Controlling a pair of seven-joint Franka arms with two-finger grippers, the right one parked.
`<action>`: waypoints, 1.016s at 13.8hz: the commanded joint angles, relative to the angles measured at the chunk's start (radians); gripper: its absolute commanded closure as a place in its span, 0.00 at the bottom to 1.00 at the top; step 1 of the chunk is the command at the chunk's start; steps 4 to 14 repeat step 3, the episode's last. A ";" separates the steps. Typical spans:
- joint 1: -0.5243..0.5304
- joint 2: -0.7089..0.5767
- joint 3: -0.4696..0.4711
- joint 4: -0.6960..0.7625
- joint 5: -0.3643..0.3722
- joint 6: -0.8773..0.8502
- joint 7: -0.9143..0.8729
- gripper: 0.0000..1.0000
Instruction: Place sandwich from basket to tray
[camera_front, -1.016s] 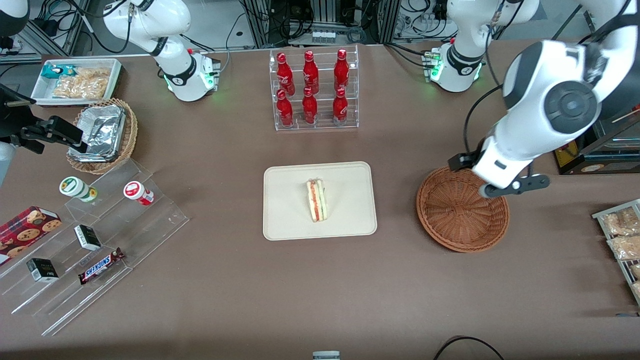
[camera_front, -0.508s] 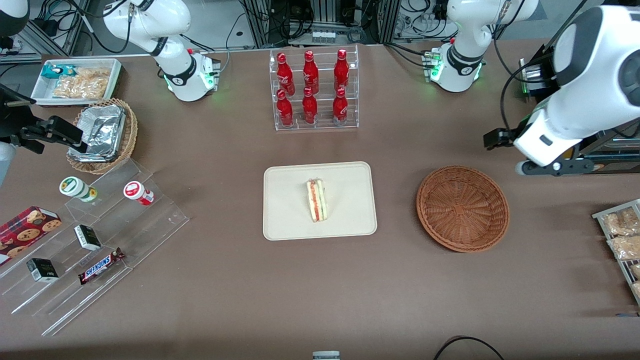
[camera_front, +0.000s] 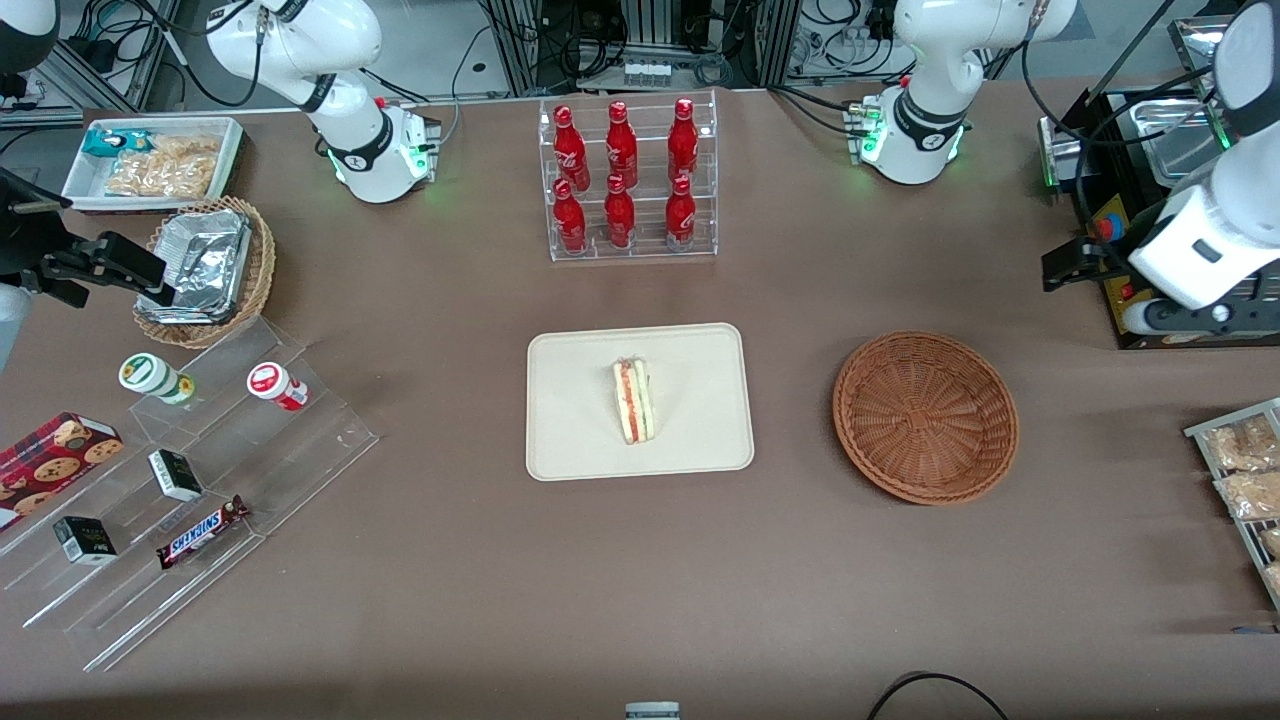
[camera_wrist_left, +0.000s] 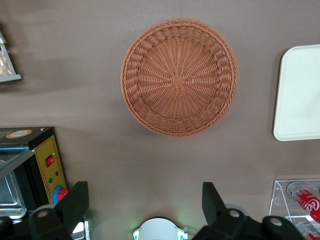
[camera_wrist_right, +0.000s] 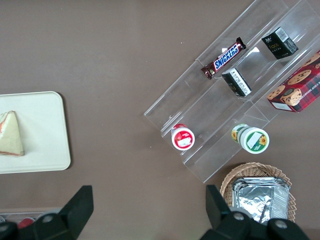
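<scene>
The sandwich (camera_front: 634, 401), a white wedge with red and green filling, lies on the cream tray (camera_front: 580, 440) near its middle. It also shows in the right wrist view (camera_wrist_right: 11, 134) on the tray (camera_wrist_right: 45, 140). The round reddish-brown basket (camera_front: 925, 417) stands empty beside the tray, toward the working arm's end of the table. My left gripper (camera_front: 1185, 318) hangs high, past the basket at the working arm's end. In the left wrist view the gripper (camera_wrist_left: 144, 202) is open and empty, well above the table, with the basket (camera_wrist_left: 179, 77) and the tray's edge (camera_wrist_left: 300, 95) below.
A clear rack of red bottles (camera_front: 627, 180) stands farther from the camera than the tray. A black machine with a red button (camera_front: 1130, 250) is below the gripper. Snack packets (camera_front: 1245, 470) lie at the working arm's end. A stepped acrylic shelf (camera_front: 180, 480) and foil basket (camera_front: 205, 268) are at the parked arm's end.
My left gripper has moved from above the basket's rim out toward the working arm's end of the table, rising. The sandwich, tray and basket have not moved.
</scene>
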 joint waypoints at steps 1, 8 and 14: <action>0.006 -0.025 0.000 0.009 0.002 -0.006 0.014 0.00; 0.006 -0.023 0.000 0.008 0.006 0.011 0.013 0.00; 0.006 -0.023 0.000 0.008 0.006 0.011 0.013 0.00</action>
